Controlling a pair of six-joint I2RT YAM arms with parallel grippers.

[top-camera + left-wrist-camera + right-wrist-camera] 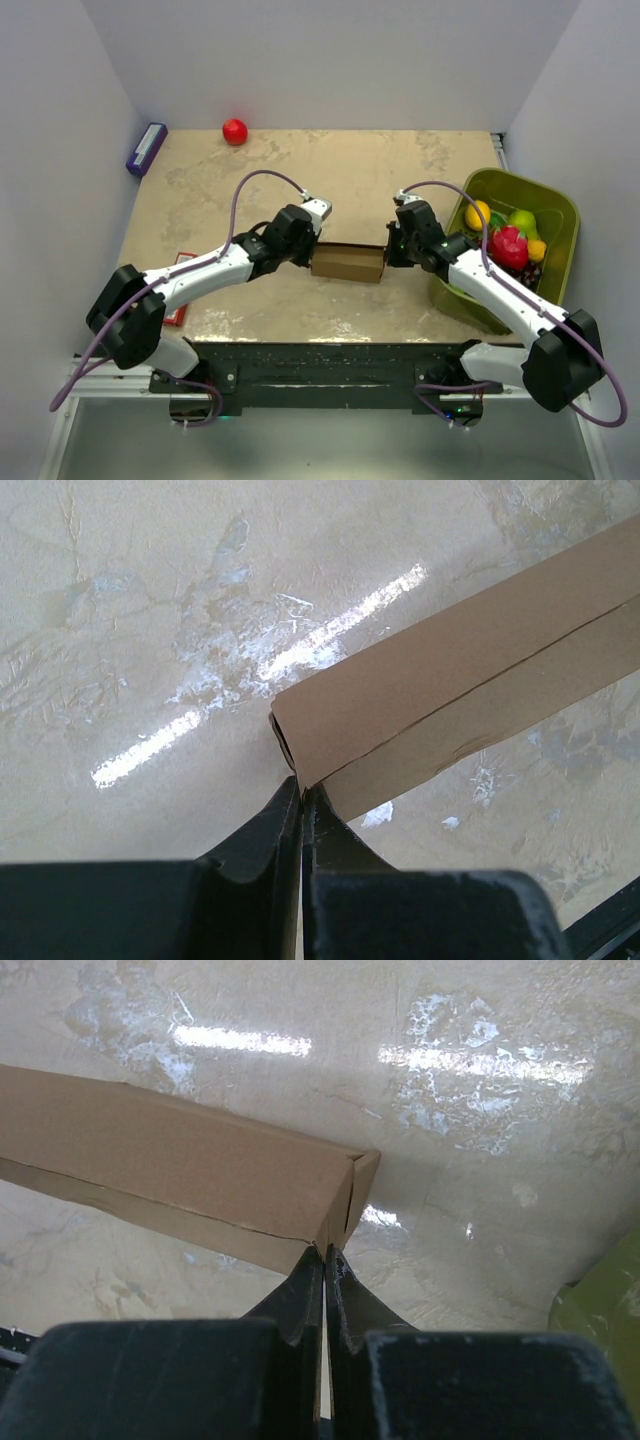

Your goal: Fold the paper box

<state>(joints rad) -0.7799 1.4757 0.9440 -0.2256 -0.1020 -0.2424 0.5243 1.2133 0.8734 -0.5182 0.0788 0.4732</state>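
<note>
The paper box [348, 262] is an open brown cardboard box lying crosswise in the middle of the table, between my two grippers. My left gripper [312, 255] is at its left end. In the left wrist view the jaws [301, 783] are shut, tips pinching the lower corner of that end of the box [450, 680]. My right gripper [388, 256] is at the right end. In the right wrist view its tips [325, 1250] are shut on the bottom corner edge of the box [180, 1160]. A seam runs along the box's side.
A green bin [556, 203] with toy fruit stands at the right, its corner near the right gripper [600, 1300]. A red ball [234, 131] and a purple box [146, 148] lie at the back left. A red flat pack [180, 290] lies under the left arm.
</note>
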